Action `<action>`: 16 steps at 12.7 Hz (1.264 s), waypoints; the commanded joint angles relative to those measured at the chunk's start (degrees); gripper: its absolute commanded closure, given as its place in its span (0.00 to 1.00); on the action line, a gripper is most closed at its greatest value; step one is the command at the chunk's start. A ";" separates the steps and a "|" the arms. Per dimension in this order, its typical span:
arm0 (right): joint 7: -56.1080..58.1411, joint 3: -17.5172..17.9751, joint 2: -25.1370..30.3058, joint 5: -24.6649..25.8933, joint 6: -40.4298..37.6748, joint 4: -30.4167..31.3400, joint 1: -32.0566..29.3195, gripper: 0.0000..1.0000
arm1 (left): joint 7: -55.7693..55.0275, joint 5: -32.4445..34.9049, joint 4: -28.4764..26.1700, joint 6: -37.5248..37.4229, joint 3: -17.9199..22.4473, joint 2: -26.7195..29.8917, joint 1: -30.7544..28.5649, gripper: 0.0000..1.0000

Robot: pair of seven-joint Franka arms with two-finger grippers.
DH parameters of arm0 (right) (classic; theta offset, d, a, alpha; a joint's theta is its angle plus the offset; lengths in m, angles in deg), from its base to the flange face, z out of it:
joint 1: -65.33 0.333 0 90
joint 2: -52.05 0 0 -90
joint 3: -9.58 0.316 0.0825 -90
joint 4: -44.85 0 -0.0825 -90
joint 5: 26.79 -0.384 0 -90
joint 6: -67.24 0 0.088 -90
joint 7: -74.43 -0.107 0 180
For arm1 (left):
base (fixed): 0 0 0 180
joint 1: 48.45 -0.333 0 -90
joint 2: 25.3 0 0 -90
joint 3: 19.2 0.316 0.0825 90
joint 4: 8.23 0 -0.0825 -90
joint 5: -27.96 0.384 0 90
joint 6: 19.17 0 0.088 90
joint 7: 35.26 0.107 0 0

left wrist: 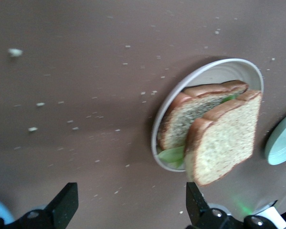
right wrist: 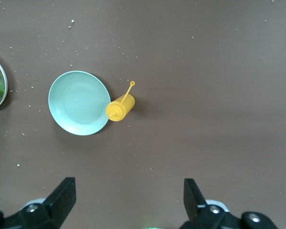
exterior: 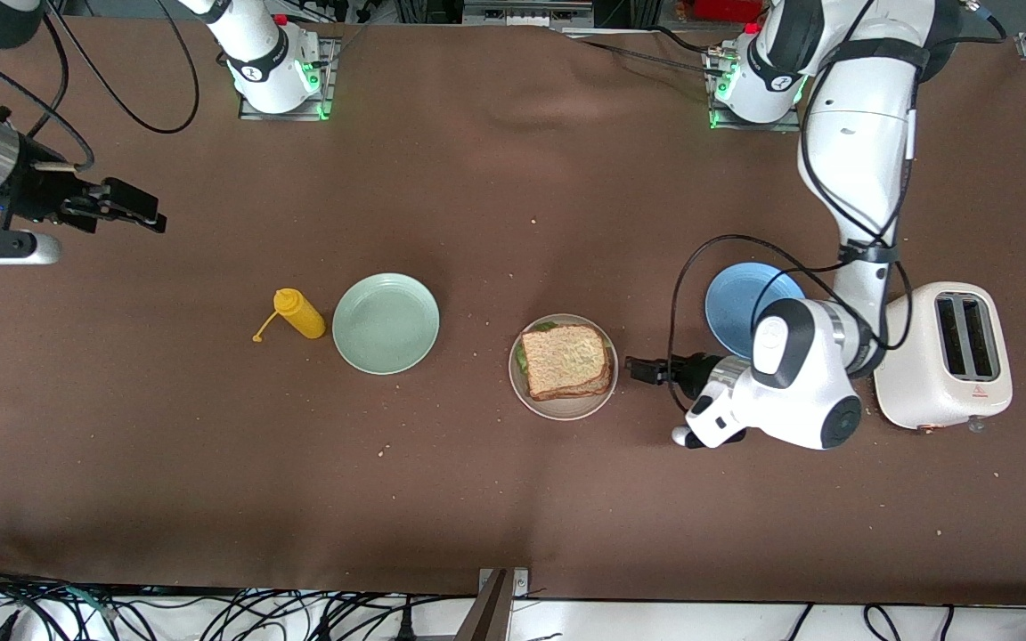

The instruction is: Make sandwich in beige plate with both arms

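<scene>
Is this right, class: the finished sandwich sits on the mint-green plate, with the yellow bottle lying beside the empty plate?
Not quite. The sandwich sits on the beige plate, as the front view shows. The mint-green plate is the empty one, with the yellow bottle lying beside it.

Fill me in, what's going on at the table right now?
A sandwich of two pale, brown-crusted bread slices with green lettuce sits assembled in the round beige plate. The left gripper is open beside that plate, toward the left arm's end of the table, holding nothing. The right gripper waits open and empty, up at the right arm's end. A mint-green plate, yellow squeeze bottle, blue plate and white toaster sit untouched.
</scene>
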 commanded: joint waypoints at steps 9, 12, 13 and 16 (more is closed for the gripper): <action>-1.36 5.09 2.58 6.09 9.66 6.96 -3.37 0.00 | 0.00 34.73 -0.08 -19.57 -0.85 21.77 -10.61 0.00; -0.66 5.53 2.76 3.13 10.63 7.59 -5.30 0.00 | 0.00 39.58 -0.60 -20.99 -1.56 24.49 -10.25 0.00; 0.13 5.53 2.58 1.28 10.55 7.59 -5.83 0.00 | 0.09 39.86 -2.26 -19.68 -1.82 26.86 -10.69 0.00; -0.38 5.27 3.02 4.23 10.82 7.15 -4.96 0.00 | -0.35 39.60 -22.06 -2.61 -2.17 42.55 -10.34 0.00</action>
